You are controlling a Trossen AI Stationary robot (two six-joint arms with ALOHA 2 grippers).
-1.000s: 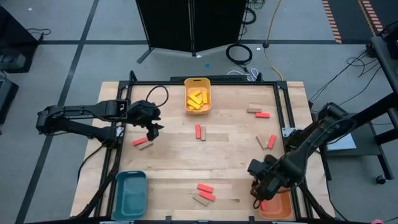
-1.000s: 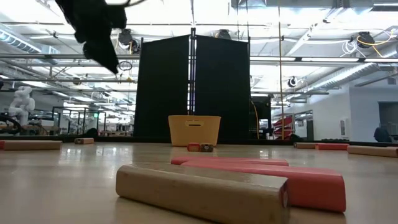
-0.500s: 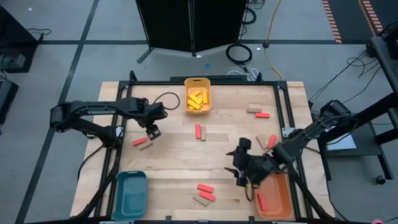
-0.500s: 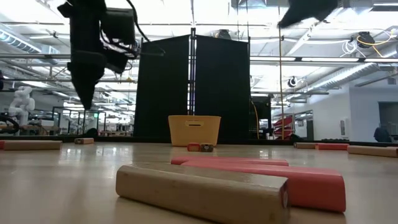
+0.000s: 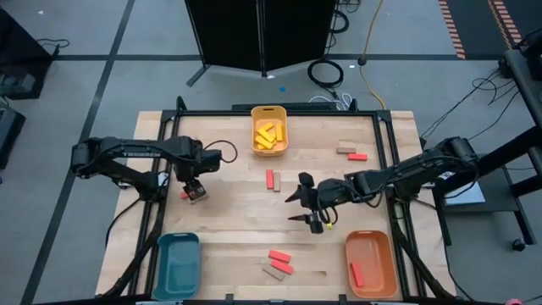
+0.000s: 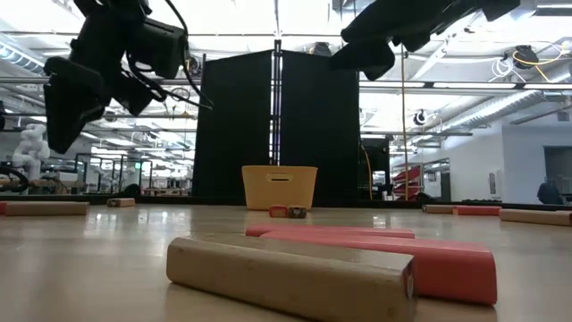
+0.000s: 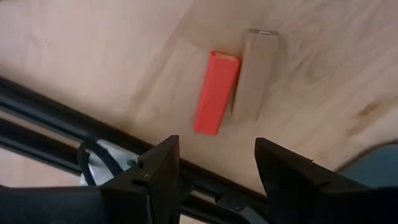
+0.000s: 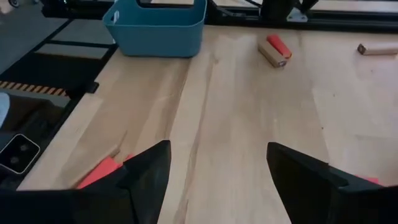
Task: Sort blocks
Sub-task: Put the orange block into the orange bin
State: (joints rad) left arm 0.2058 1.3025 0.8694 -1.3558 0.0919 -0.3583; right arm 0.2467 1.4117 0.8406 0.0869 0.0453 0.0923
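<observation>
Blocks lie scattered over the wooden table (image 5: 237,229), and none is held by either arm. Several yellow blocks (image 5: 268,135) fill the yellow tray (image 5: 269,111) at the far edge, and one red block (image 5: 358,272) lies in the orange tray (image 5: 370,254) at the near right corner. The teal tray (image 5: 176,263) sits at the near left corner. The left gripper (image 5: 196,190) hangs over a red block (image 7: 216,91) and a tan block (image 7: 256,73) lying side by side and touching near the table's left rail; its fingers (image 7: 160,169) stand apart with nothing between them. The right gripper (image 5: 298,207) reaches out over the middle of the table, its fingers (image 8: 148,168) spread wide and empty, above bare wood. Just beyond it lie another red block (image 5: 270,179) and a tan one beside it. Two red blocks and a tan one rest near the front edge between the teal and orange trays, and they fill the foreground of the low view. More red and tan blocks (image 5: 351,152) lie toward the far right corner.
</observation>
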